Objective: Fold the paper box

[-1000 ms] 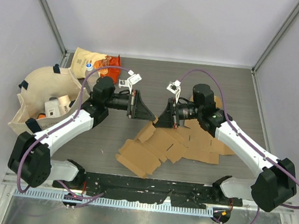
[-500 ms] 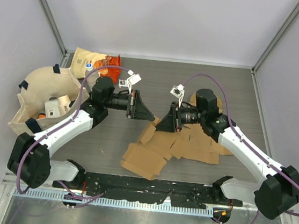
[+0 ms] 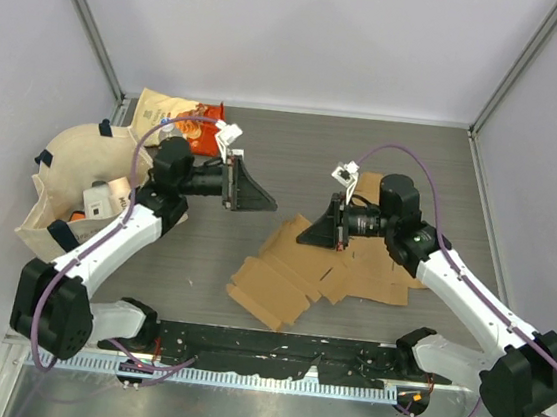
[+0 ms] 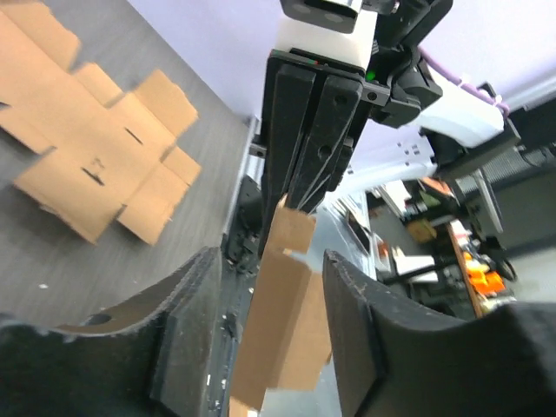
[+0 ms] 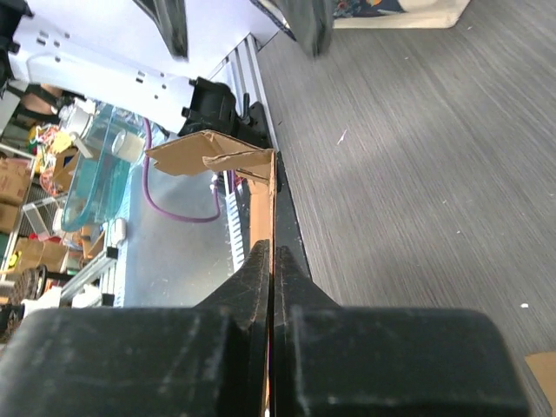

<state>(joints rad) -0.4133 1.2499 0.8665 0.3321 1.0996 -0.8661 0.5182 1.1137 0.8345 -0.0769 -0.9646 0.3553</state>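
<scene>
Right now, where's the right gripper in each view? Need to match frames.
Top external: right of centre, right gripper shut on a cardboard flap of the box blank.
Left wrist: upper centre, pointing toward the camera, flap just below it.
Right wrist: bottom centre, flap seen edge-on between its fingers.
Shared landmark: the pinched cardboard flap.

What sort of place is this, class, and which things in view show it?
Probably a robotics lab work cell: two white-and-black robot arms bolted at the edge of a grey wood-grain table, plain white panels walling it in, and flat brown cardboard box blanks laid out on it.
</scene>
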